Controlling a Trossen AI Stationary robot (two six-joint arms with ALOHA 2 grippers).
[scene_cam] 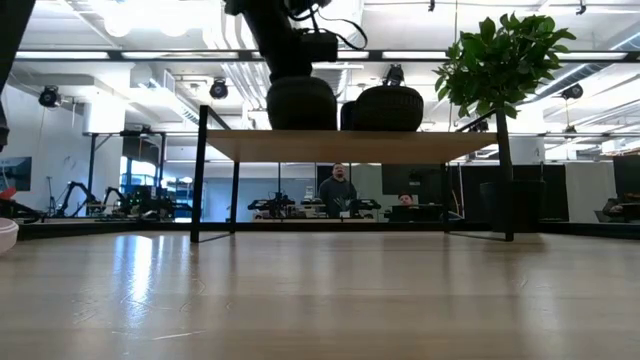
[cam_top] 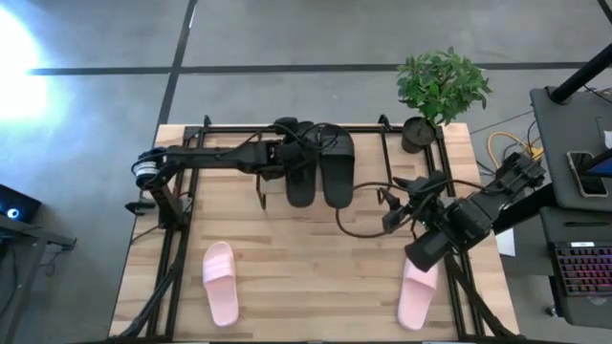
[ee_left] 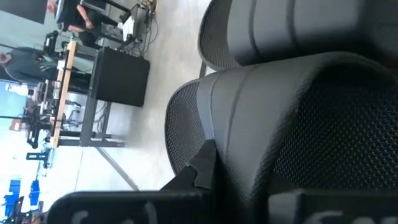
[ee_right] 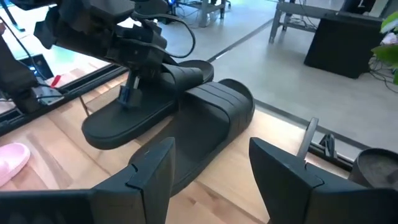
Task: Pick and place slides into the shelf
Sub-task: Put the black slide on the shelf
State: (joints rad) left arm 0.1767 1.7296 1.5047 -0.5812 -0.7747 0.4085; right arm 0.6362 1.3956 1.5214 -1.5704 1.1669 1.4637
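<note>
Two black slides [cam_top: 299, 170] [cam_top: 337, 164] lie side by side, soles down, on the light wood board of the shelf [scene_cam: 350, 145]; they also show in the low view [scene_cam: 300, 105] [scene_cam: 386, 108]. My left gripper [cam_top: 287, 153] reaches in from the table's left and is shut on the left black slide [ee_right: 140, 106]. My right gripper [ee_right: 211, 180] is open and empty, near the table's right side, pointing at the black pair. Two pale pink slides [cam_top: 220, 282] [cam_top: 418, 291] lie soles down at the near left and near right. My left gripper holds the left black slide by its wide strap [ee_right: 163, 73], on the strap's left side. The fingers come slanting down from the table's left. The slide's sole lies on the shelf board, close against the other black slide. The gripper's body hides the fingertips.
A potted plant [cam_top: 440, 86] stands at the shelf's far right corner. Black frame rails [cam_top: 172, 248] run along the table's left and right sides. People sit at desks [scene_cam: 338, 190] in the room beyond. Bare wood [cam_top: 316, 277] lies between the pink slides.
</note>
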